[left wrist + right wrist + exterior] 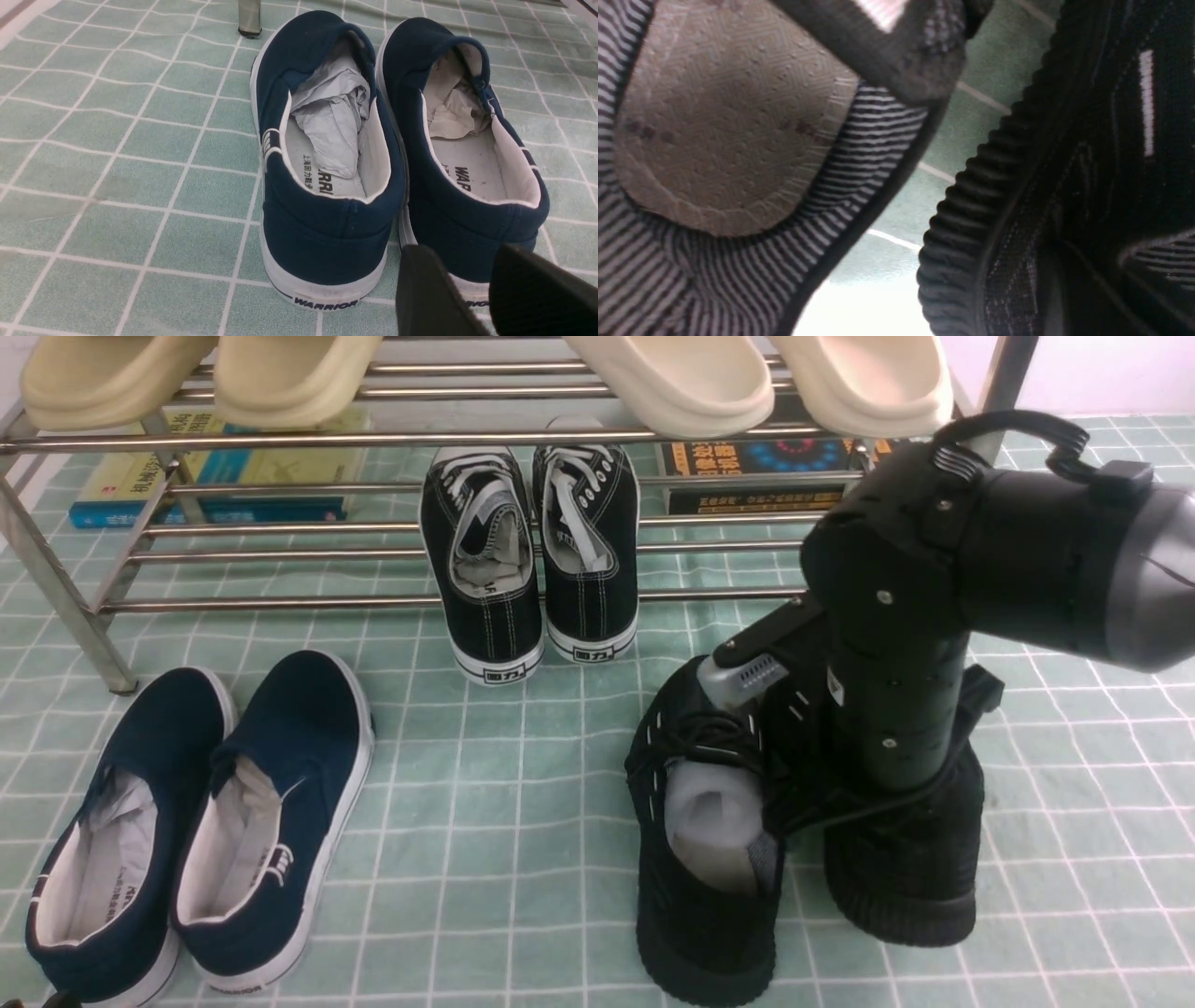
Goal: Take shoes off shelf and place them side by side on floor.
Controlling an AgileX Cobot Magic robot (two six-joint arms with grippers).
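Observation:
Both black knit sneakers stand side by side on the green gridded floor (523, 784), heels toward me. White stuffing shows in the left shoe (709, 859). The right shoe (910, 877) is half hidden behind my right arm's wrist (887, 644), which reaches down onto it and hides its fingers. The right wrist view is very close: the left shoe's striped lining (714, 261), and the right shoe's ribbed sole edge (966, 233) with a strip of floor between. My left gripper (462, 249) hangs open and empty just in front of the navy slip-ons. The steel shelf (280, 602) stands behind.
Black canvas sneakers with white soles (527, 560) sit on the shelf's lower tier, heels overhanging its front rod. Beige slippers (672, 383) line the top tier, with books (205, 476) underneath at the back. Navy slip-ons (196, 821) (327, 163) rest on the floor at left.

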